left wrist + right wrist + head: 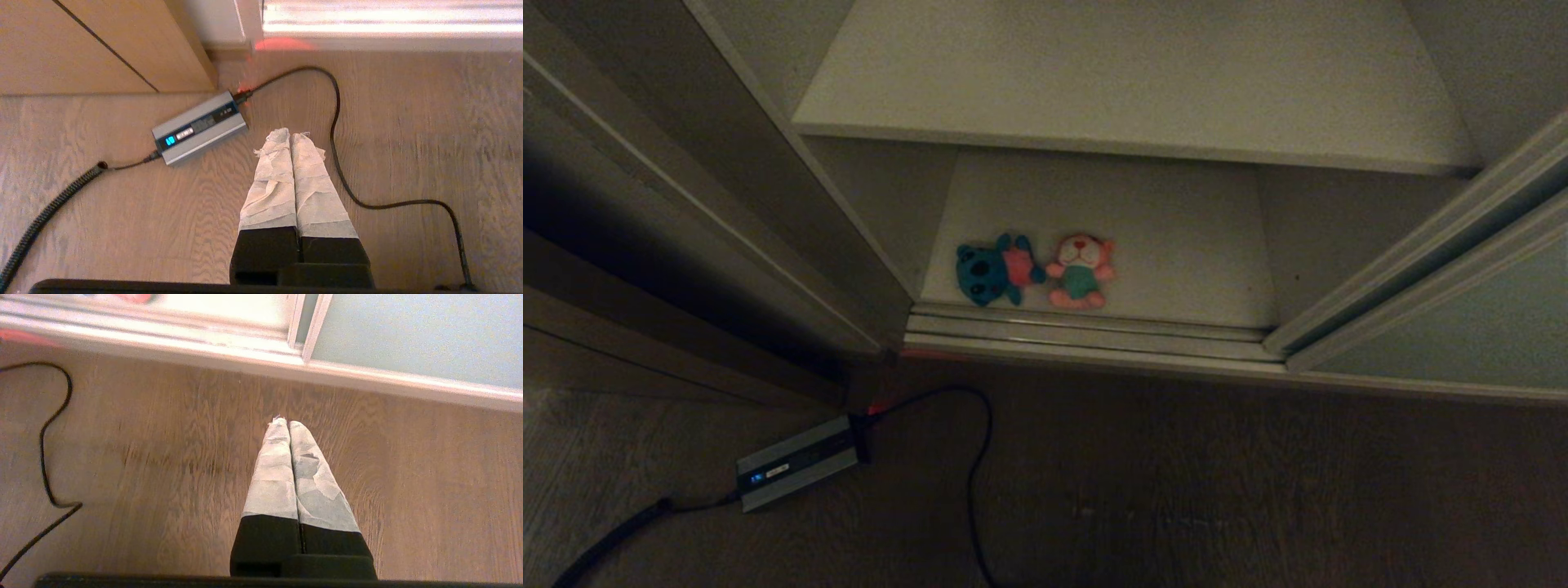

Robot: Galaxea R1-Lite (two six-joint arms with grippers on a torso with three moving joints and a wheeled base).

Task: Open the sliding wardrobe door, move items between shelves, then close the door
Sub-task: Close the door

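The wardrobe stands open in the head view. A blue plush toy [995, 270] with a pink shirt and a pink plush toy [1081, 271] with a teal shirt lie side by side at the front of the bottom shelf [1176, 245]. The visible part of an upper shelf [1135, 73] above them is bare. The sliding wardrobe door [1454, 318], pale grey-green, is slid to the right; its panel [416, 330] shows in the right wrist view too. My left gripper [291, 132] is shut and empty above the floor. My right gripper [287, 422] is shut and empty too, short of the door track [163, 339]. Neither arm shows in the head view.
A grey power adapter [796, 461] with a lit blue display lies on the wood floor left of the wardrobe, also seen as the adapter [200, 128]. Its black cable [976, 457] loops across the floor. A brown wood-grain panel [686, 245] stands at the left.
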